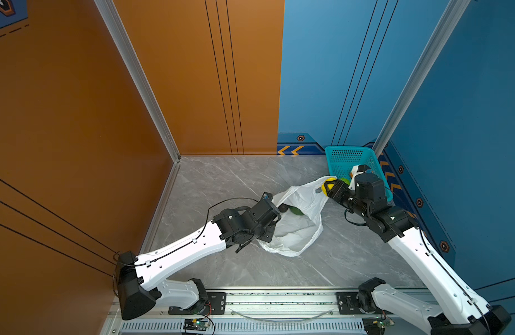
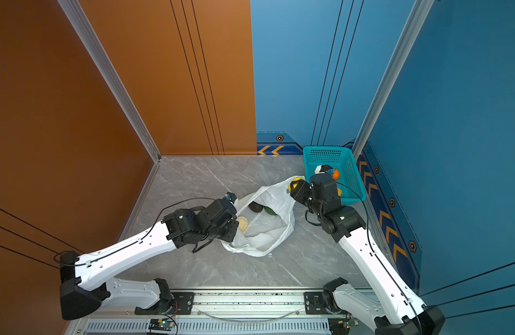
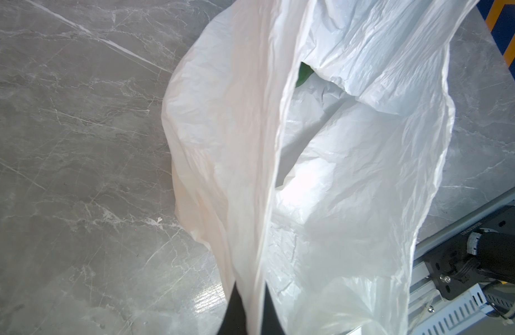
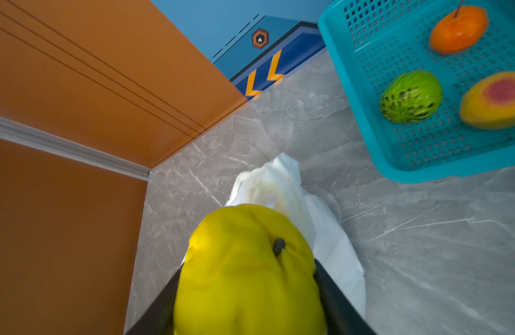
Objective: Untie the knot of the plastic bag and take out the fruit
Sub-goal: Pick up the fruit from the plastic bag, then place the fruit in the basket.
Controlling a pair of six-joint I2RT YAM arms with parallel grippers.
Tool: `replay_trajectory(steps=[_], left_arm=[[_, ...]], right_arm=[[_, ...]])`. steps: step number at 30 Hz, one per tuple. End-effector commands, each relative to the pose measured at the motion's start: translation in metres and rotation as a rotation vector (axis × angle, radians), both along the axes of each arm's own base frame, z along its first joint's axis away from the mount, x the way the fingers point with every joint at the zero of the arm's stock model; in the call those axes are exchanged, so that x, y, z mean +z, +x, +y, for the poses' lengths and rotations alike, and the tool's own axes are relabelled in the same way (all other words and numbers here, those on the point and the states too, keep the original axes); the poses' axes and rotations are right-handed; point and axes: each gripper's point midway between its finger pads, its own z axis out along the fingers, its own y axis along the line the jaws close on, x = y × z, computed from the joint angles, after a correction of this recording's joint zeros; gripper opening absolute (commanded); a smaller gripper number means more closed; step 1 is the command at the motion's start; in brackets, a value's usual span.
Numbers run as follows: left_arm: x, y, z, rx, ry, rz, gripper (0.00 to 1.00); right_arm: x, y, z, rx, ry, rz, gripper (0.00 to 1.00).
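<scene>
The white plastic bag [image 1: 296, 232] [image 2: 267, 232] lies crumpled in the middle of the grey floor with its mouth gaping. The knot is out of view. My left gripper [image 3: 252, 311] is shut on a strip of the bag's rim [image 3: 250, 203]. Inside the bag lie a green fruit [image 2: 270, 211] [image 3: 304, 74], a dark one [image 2: 256, 207] and a cream one [image 2: 242, 224]. My right gripper [image 4: 247, 275] [image 1: 330, 188] is shut on a lumpy yellow fruit [image 4: 244, 261] [image 2: 294, 182], held above the bag's far corner next to the basket.
A teal perforated basket [image 1: 349, 149] [image 4: 347, 87] stands in the back right corner. It holds an orange fruit [image 4: 459, 29], a green netted one [image 4: 410, 97] and a yellow-red one [image 4: 494, 100]. Orange and blue walls close in. A metal rail [image 1: 279, 301] runs along the front.
</scene>
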Motion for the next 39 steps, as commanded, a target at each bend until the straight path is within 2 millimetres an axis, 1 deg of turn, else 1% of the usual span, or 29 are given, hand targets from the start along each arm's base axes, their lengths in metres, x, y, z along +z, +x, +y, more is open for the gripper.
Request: replay_trajectory(steps=[1,4,8,10,11,14,17,20,22,25,27,28,31,33,36,39], left_arm=[[0.012,0.006,0.000,0.008,-0.008,-0.028,0.00],[0.011,0.006,0.000,0.007,-0.008,-0.026,0.00],[0.011,0.006,-0.002,0.002,-0.007,-0.021,0.00],[0.011,0.006,-0.002,0.001,-0.008,-0.021,0.00],[0.011,0.006,-0.002,0.003,-0.007,-0.022,0.00],[0.012,0.006,0.000,0.005,-0.010,-0.028,0.00],[0.012,0.005,0.001,0.009,-0.009,-0.030,0.00],[0.012,0.004,0.003,0.014,-0.013,-0.030,0.00],[0.012,0.004,0.003,0.016,-0.015,-0.028,0.00],[0.012,0.003,0.004,0.016,-0.015,-0.028,0.00],[0.012,0.003,0.005,0.017,-0.016,-0.029,0.00],[0.013,0.003,0.005,0.020,-0.018,-0.031,0.00],[0.014,0.003,0.007,0.024,-0.020,-0.037,0.00],[0.014,0.002,0.008,0.028,-0.024,-0.038,0.00],[0.014,0.002,0.009,0.031,-0.024,-0.036,0.00],[0.012,0.001,0.009,0.031,-0.022,-0.031,0.00]], right_arm=[[-0.008,0.005,-0.026,0.004,-0.038,0.048,0.48],[-0.015,0.023,-0.060,-0.076,-0.060,0.057,0.49],[-0.030,0.054,-0.105,-0.192,-0.045,0.058,0.49],[-0.041,0.072,-0.122,-0.228,-0.036,0.068,0.49],[-0.048,0.084,-0.132,-0.245,-0.031,0.078,0.49],[-0.070,0.115,-0.150,-0.267,-0.041,0.112,0.48],[-0.095,0.142,-0.162,-0.279,-0.052,0.158,0.48],[-0.116,0.163,-0.172,-0.292,-0.072,0.200,0.49],[-0.130,0.173,-0.177,-0.301,-0.082,0.227,0.49],[-0.152,0.183,-0.184,-0.315,-0.088,0.267,0.50],[-0.162,0.185,-0.188,-0.327,-0.094,0.287,0.53],[-0.165,0.186,-0.190,-0.334,-0.096,0.294,0.57],[-0.167,0.186,-0.195,-0.351,-0.102,0.299,0.73],[-0.165,0.185,-0.196,-0.357,-0.107,0.301,0.82],[-0.159,0.184,-0.194,-0.351,-0.120,0.296,0.89],[-0.153,0.182,-0.191,-0.345,-0.131,0.290,0.92]])
